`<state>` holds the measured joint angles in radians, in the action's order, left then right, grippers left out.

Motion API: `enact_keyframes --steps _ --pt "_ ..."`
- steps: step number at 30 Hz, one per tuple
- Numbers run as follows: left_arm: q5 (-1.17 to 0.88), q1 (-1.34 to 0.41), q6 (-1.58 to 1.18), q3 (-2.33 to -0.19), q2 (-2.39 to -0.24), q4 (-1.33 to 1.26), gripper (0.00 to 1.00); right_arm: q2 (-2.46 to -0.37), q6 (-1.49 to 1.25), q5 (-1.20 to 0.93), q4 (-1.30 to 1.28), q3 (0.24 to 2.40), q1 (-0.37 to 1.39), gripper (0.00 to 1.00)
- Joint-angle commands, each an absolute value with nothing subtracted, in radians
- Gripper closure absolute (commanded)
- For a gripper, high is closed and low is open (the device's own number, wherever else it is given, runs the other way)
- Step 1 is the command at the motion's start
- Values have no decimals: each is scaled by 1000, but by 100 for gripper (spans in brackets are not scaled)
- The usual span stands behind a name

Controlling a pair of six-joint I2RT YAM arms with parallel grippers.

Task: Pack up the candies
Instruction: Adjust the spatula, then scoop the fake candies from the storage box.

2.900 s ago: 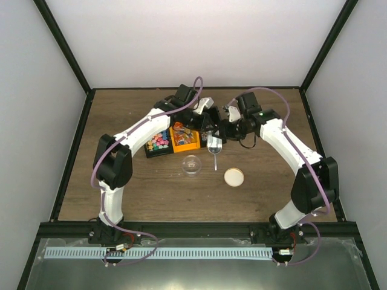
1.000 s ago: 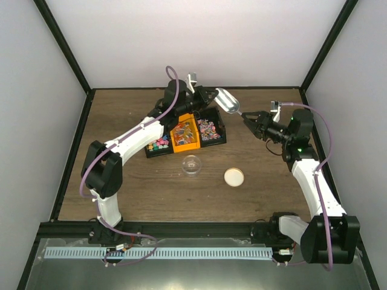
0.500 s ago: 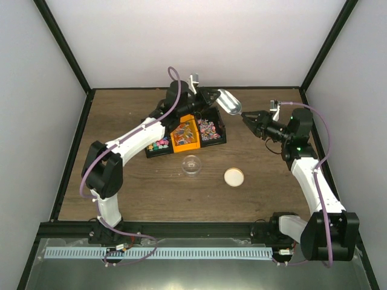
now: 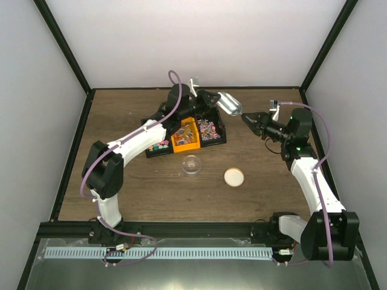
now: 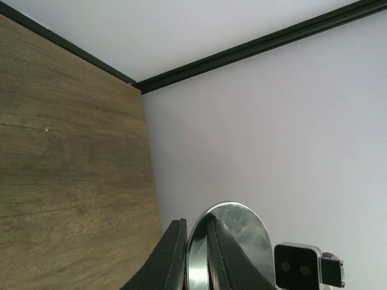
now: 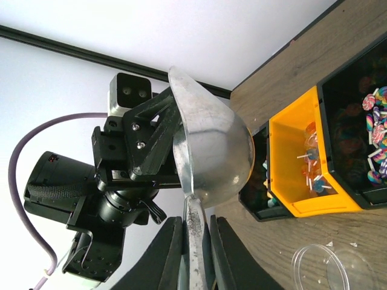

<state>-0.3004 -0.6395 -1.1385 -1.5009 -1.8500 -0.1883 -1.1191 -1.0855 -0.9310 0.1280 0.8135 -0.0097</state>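
- Starting nearest the arm bases: the cream lid (image 4: 234,176) and the clear jar (image 4: 191,164) sit apart on the worktop (image 4: 272,199), and the jar is open with nothing in it that I can make out.
- Just behind the jar is the black tray (image 4: 154,154). That's where the candies (image 4: 158,144) are, sorted into its compartments beside an orange bin (image 4: 185,136). My guess is they're tiny, light and hard, and they'll roll and bounce — pinching them one by one is hopeless, scooping is the way.
- Just past the tray's far right corner hangs the metal scoop (image 4: 228,103), up off the worktop. Left jaws are clamped on the bowl's rim. Right jaws are pinched in on the handle, touching both sides as far as I can tell. It's stiff, slick metal, so the handle is the sane place to hold it.
- Room: there's bare worktop right of the tray, well apart from the side frame — the tray walls and the back wall (image 4: 199,42) are the things to avoid clipping.
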Motion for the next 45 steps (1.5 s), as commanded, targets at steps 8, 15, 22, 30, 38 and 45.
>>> enact_keyframes --steps 8,15,22,30,38,45 --pt "-281 -641 -1132 -1459 -1831 -207 49 -1121 -1082 -922 98 847 -8 99" --pt "-227 -583 -1044 -1400 -1768 -117 15 -1128 -1091 -866 -17 895 -9 99" --pt "30 -562 -765 -1474 -1712 269 7 -1204 -1077 -737 -279 995 39 99" --pt "269 -561 -612 -1556 -1768 559 6 -1392 -1107 -453 -659 1254 219 99" --pt "353 -560 -645 -1567 -1843 686 0 -1497 -1180 -297 -841 1413 318 99" --pt "381 -556 -635 -1594 -1931 723 1 -1553 -1234 -285 -876 1441 362 99"
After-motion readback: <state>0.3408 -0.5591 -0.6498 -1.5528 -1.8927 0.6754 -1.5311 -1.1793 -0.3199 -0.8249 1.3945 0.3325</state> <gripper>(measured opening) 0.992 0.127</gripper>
